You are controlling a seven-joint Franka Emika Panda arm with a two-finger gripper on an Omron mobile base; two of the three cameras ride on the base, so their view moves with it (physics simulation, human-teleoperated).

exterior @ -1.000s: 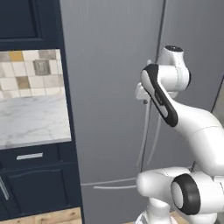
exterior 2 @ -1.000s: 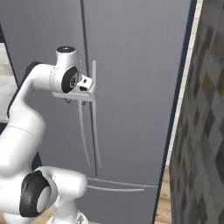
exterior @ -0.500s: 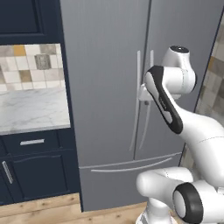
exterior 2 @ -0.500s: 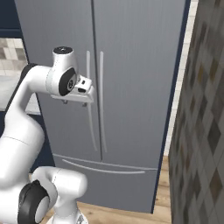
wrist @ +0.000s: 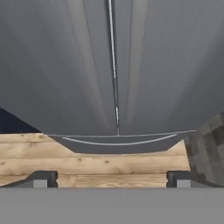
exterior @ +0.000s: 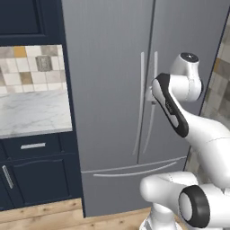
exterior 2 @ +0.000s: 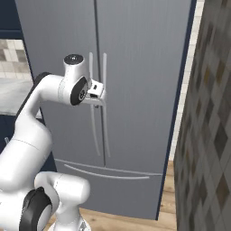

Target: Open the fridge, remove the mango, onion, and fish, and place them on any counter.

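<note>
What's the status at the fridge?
Jaws wide open, nothing held, gripper at the handles. Fridge doors both shut. Nothing in the way.

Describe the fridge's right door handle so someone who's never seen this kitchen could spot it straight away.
Find the tall grey fridge standing between the navy cabinets and the patterned tile wall. Two long silver handles run down either side of its centre seam. The right door handle is the one on the tile-wall side, with the robot's open hand in front of its upper part; the left handle sits nearer the cabinets.
</note>
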